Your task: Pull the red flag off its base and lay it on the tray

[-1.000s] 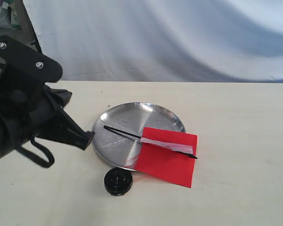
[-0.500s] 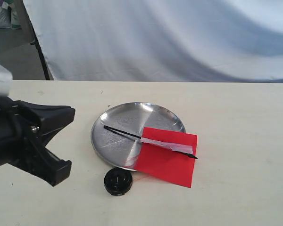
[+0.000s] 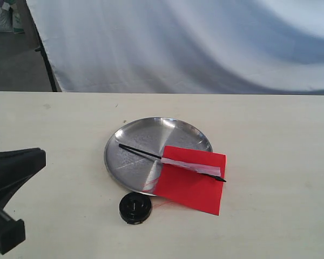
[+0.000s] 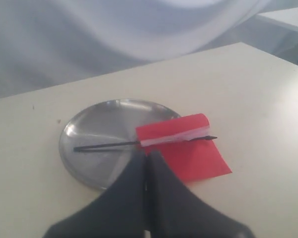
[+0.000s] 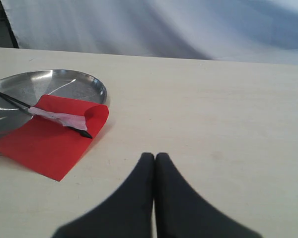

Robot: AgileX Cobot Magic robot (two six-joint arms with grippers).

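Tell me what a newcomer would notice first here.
The red flag lies on the tray, its cloth spilling over the near-right rim onto the table. The black base sits empty just in front of the tray. The left fingers and right fingers are shut, holding nothing.

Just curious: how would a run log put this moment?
red cloth flag: lying partly on round steel tray; round black base: empty; left claw: shut; right claw: shut

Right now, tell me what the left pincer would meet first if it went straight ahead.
Probably the red flag, where its cloth meets the stick on the tray; the shut left pincer points there. Depth is unclear, so the tray's near rim may come first.
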